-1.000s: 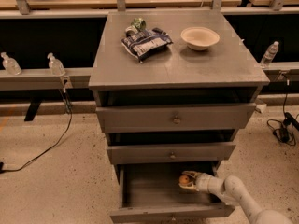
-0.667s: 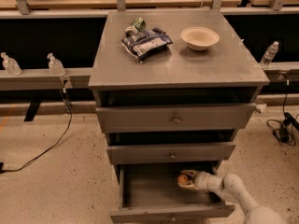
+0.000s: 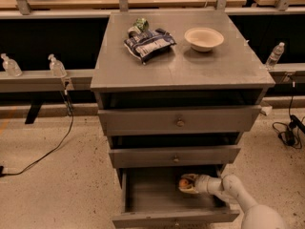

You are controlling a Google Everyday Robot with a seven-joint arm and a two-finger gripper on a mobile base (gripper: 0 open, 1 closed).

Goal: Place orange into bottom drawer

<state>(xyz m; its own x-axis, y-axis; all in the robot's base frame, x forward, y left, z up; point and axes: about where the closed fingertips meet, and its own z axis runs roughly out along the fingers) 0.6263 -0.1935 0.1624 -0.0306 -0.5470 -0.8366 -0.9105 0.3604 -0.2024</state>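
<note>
The bottom drawer (image 3: 157, 197) of the grey cabinet is pulled open at the lower middle of the camera view. My white arm reaches in from the lower right. The gripper (image 3: 187, 183) sits inside the drawer at its right rear, just under the middle drawer's front. It is opening around the orange (image 3: 183, 182), a small round fruit that shows between the fingers. The orange is low inside the drawer; I cannot tell whether it touches the drawer floor.
On the cabinet top (image 3: 224, 66) lie a dark blue snack bag (image 3: 148, 43), a small green item (image 3: 140, 25) and an off-white bowl (image 3: 204, 38). The two upper drawers (image 3: 178, 120) stand slightly open. Bottles (image 3: 56, 67) stand on the side ledges. Cables (image 3: 47, 151) run along the floor.
The gripper with the orange has shifted slightly left and deeper into the bottom drawer and is now opening. Nothing else has moved.
</note>
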